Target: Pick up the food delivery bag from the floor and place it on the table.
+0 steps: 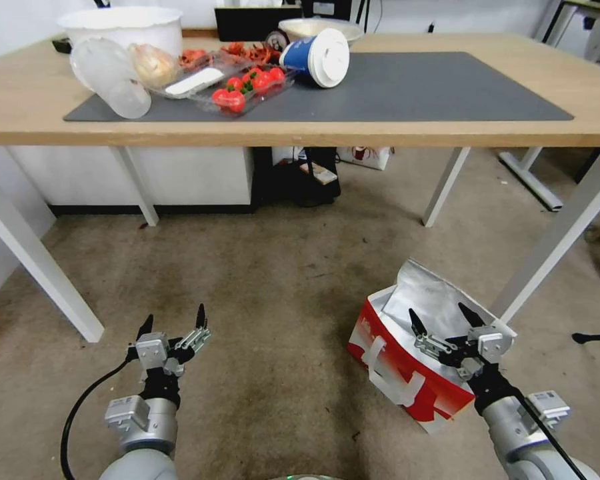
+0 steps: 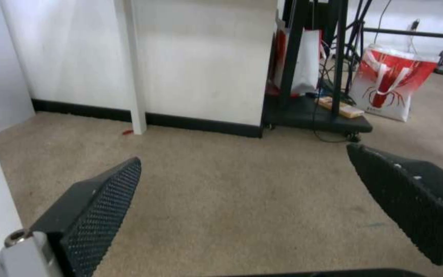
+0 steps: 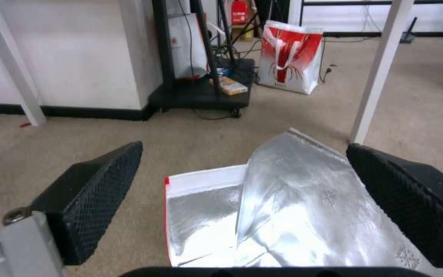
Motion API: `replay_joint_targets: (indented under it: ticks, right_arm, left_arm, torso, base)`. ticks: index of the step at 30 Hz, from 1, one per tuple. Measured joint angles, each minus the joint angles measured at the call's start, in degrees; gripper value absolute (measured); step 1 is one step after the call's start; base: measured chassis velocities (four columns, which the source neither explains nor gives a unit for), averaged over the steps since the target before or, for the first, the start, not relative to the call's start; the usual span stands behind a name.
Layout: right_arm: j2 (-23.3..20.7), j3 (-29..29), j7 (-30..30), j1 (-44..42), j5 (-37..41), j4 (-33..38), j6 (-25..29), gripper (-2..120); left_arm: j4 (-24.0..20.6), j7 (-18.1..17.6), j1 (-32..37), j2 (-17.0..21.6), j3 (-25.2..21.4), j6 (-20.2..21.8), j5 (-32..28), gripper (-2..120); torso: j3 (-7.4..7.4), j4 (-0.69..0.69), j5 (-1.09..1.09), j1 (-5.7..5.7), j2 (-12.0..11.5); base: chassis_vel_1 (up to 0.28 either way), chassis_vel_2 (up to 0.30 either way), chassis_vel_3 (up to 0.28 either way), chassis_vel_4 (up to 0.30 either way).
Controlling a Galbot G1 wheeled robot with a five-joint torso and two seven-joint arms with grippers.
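The food delivery bag (image 1: pixel 407 363) stands on the floor (image 1: pixel 267 300) at the right, red and white with a white strap handle. Its silver foil flap (image 3: pixel 293 192) is folded up and open. My right gripper (image 1: pixel 437 311) hovers just above the bag's open top, open, with nothing between its fingers (image 3: pixel 93 192). My left gripper (image 1: pixel 174 313) is open over bare floor at the left, well apart from the bag. The table (image 1: pixel 447 133) with its dark grey mat (image 1: pixel 433 87) stretches across the view beyond both arms.
A white table leg (image 1: pixel 553 240) slants down right beside the bag. On the mat's left half lie a blue cup (image 1: pixel 317 57), a tomato tray (image 1: pixel 243 90) and a clear plastic cup. A second red-and-white bag (image 3: pixel 288 57) and a black cart (image 3: pixel 201 88) sit under the table's far side.
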Motion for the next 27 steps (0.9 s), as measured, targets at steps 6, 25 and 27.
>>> replay_joint_targets:
  ticks: [6,25,27]
  right_arm:
    - [0.1,-0.1,-0.2,0.0,-0.1,-0.3,0.0,100]
    - [-20.3,4.0,-10.3,4.6,13.5,-8.9,10.3,100]
    - [-26.2,5.1,-13.9,6.3,16.4,-12.3,11.8,100]
  left_arm:
    - [0.2,0.0,0.0,-0.1,0.1,0.5,0.0,100]
    - [-1.2,5.8,-0.5,0.1,-0.4,0.1,5.5,100]
    - [-1.5,5.8,-0.4,-0.1,-0.4,0.1,5.8,100]
  torso:
    - [0.00,0.00,0.00,-0.03,0.0]
    - [0.00,-0.02,0.04,0.01,0.4]
    - [0.00,-0.01,0.03,0.02,0.4]
  base:
    - [0.000,0.000,0.000,0.000]
    - [0.000,0.000,0.000,0.000]
    - [0.000,0.000,0.000,0.000]
